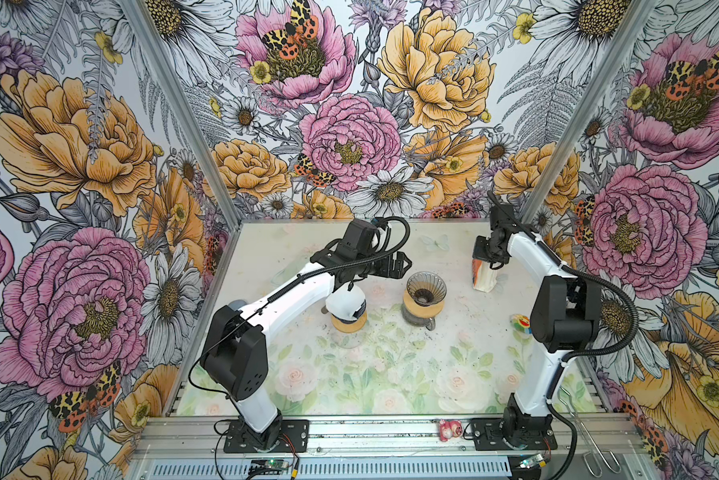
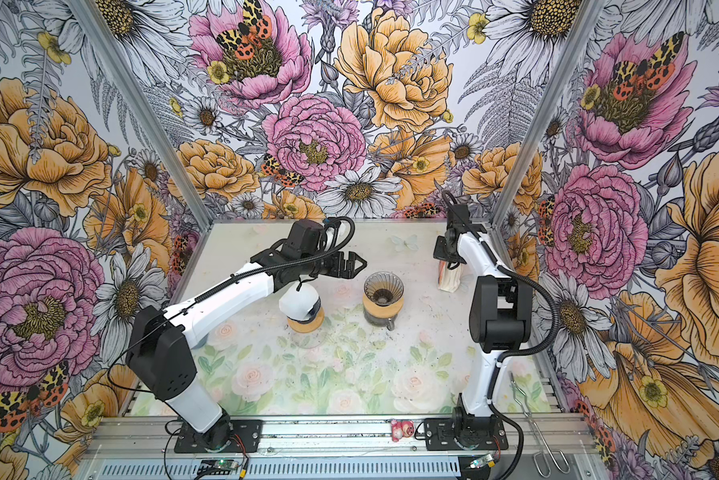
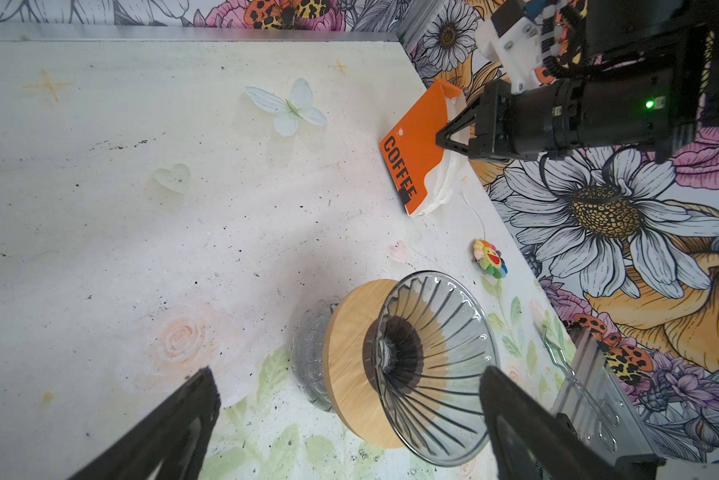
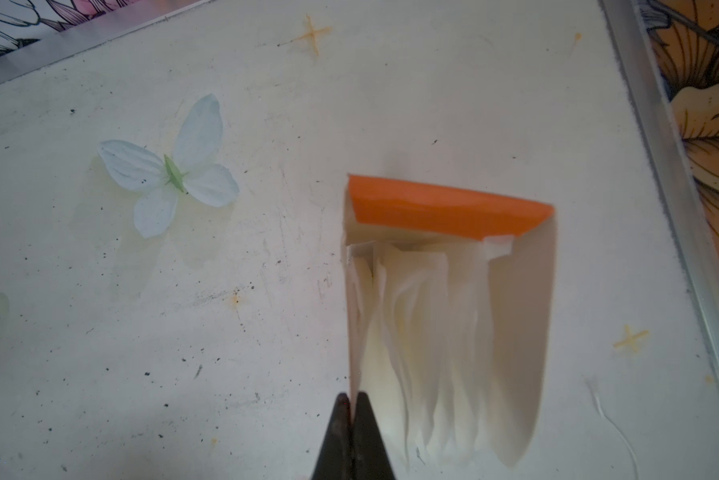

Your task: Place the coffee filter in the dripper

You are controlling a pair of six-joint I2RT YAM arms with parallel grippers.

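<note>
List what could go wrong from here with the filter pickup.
1. The right gripper is shut at the side wall of the box, beside the filters. It may be pinching cardboard, so lifting could drag or tip the box.
2. The filters sit bunched together, so several may come out at once.
3. The open left gripper hovers close to the empty dripper and could knock it.

Place: a lab-style robot test cell.
Walls: floral print panels (image 1: pixel 349 124) between aluminium posts (image 1: pixel 185 124).
Mounting: left arm (image 1: pixel 291 286) and right arm (image 1: pixel 528 257) bolted to a slotted rail (image 1: pixel 391 434).
Surface: rose-printed tabletop (image 1: pixel 349 374).
</note>
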